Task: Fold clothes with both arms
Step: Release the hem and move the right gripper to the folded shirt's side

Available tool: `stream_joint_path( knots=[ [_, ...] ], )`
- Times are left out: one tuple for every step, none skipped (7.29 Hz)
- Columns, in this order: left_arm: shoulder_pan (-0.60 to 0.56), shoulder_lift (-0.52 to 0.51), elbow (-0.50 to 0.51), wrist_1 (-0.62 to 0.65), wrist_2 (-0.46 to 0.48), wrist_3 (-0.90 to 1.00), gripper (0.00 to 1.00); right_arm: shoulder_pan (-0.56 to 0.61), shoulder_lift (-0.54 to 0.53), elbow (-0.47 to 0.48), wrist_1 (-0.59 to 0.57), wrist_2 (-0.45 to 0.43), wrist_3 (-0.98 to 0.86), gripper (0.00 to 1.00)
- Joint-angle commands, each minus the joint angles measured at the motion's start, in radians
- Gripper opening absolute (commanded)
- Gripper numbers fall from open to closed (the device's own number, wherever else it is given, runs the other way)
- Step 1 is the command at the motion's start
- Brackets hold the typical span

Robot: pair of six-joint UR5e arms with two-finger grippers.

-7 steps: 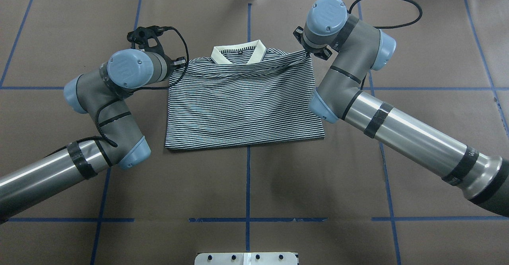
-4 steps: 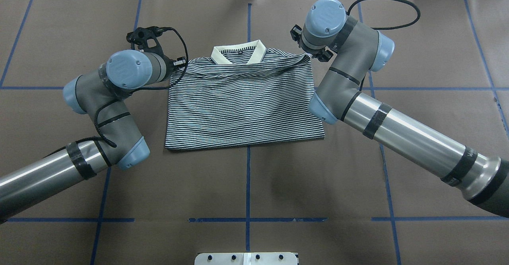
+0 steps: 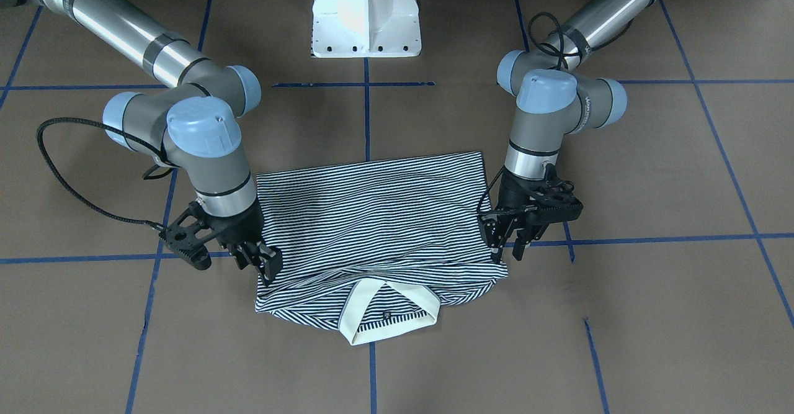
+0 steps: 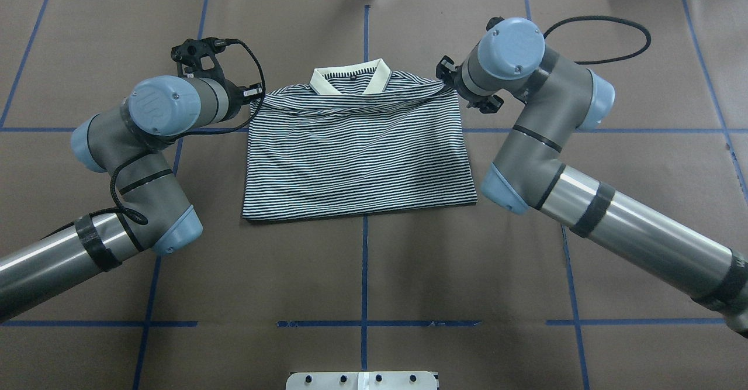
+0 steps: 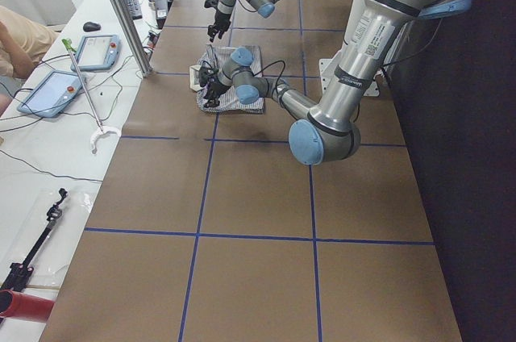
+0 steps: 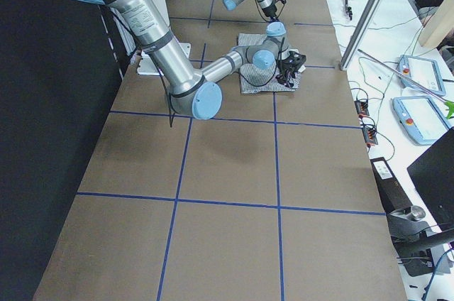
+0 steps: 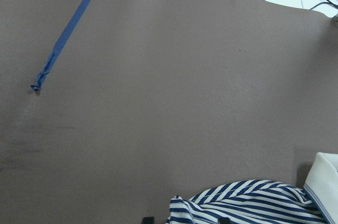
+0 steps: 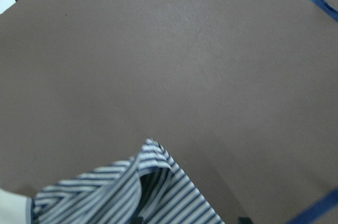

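The left gripper [image 3: 507,251] is open. Its two fingers stand apart and point down at the far left corner of the polo shirt [image 4: 356,156]. In the left wrist view a small bunched corner of striped cloth lies between the fingertips. The right gripper [image 3: 263,268] is open too: the right wrist view shows its fingertips wide apart, with a raised fold of the shirt between them, at the far right corner.

Compared with half a second ago, both grippers have moved up a little, the left one hardly sideways, the right one also nearer. A second ago the far right corner was drawn to a point at the right gripper. The diagonal crease from that corner toward the cream collar [image 4: 350,78] is still there. The shirt itself has not shifted on the table.

The left arm [image 4: 146,144] comes in from the near left and bends sharply at its elbow. The right arm [image 4: 543,138] comes in from the near right in the same way.

The shirt lies folded into a rough rectangle in the middle of the brown table [image 4: 362,279], with the collar on the far side and a straight folded edge on the near side. It lies across the centre blue tape line [image 4: 364,261]. The white pedestal base [image 3: 366,17] stands at the near edge.
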Motion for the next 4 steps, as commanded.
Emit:
stream_joint_path(
  knots=[
    [-0.001, 0.015, -0.019, -0.002, 0.0, 0.0, 0.5, -0.101, -0.185, 0.235, -0.004, -0.003, 0.043, 0.74],
    [-0.01, 0.016, -0.016, -0.002, 0.001, 0.003, 0.5, -0.126, -0.209, 0.267, -0.004, -0.017, 0.092, 0.75],
    [-0.01, 0.016, -0.013, -0.002, 0.004, 0.003, 0.5, -0.143, -0.235, 0.276, -0.004, -0.02, 0.102, 0.75],
    [-0.009, 0.016, -0.016, -0.001, 0.006, 0.002, 0.5, -0.158, -0.24, 0.275, -0.004, -0.034, 0.102, 0.76]
  ],
)
